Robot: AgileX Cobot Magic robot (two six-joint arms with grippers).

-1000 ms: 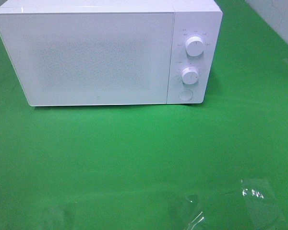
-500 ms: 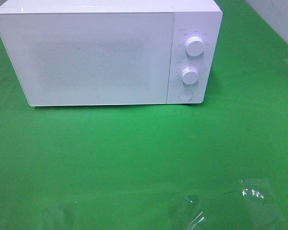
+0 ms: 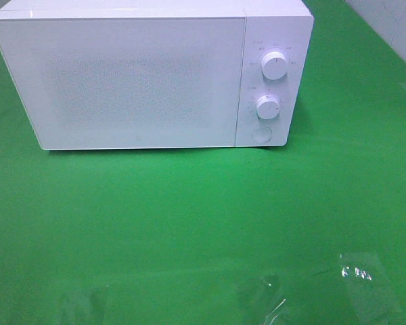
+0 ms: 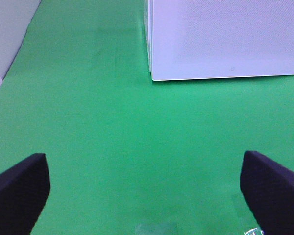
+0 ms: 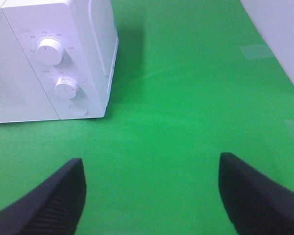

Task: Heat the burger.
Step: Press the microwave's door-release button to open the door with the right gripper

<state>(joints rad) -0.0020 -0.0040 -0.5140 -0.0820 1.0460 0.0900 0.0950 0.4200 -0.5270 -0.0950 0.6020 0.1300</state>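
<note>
The burger is out of view in every frame. A white microwave (image 3: pixel 149 74) stands at the back of the green table with its door shut; its front corner (image 4: pixel 225 39) shows in the left wrist view and its knob panel (image 5: pixel 59 68) in the right wrist view. My left gripper (image 4: pixel 144 191) is open above bare green cloth, well in front of the microwave. My right gripper (image 5: pixel 152 196) is open too, in front of and to the right of the knobs. Neither holds anything. Neither gripper appears in the exterior high view.
Two round knobs (image 3: pixel 274 66) and a round button (image 3: pixel 261 133) sit on the microwave's right panel. Clear tape patches (image 3: pixel 365 284) lie on the cloth near the front right. A pale wall (image 3: pixel 392 27) borders the table at the back right.
</note>
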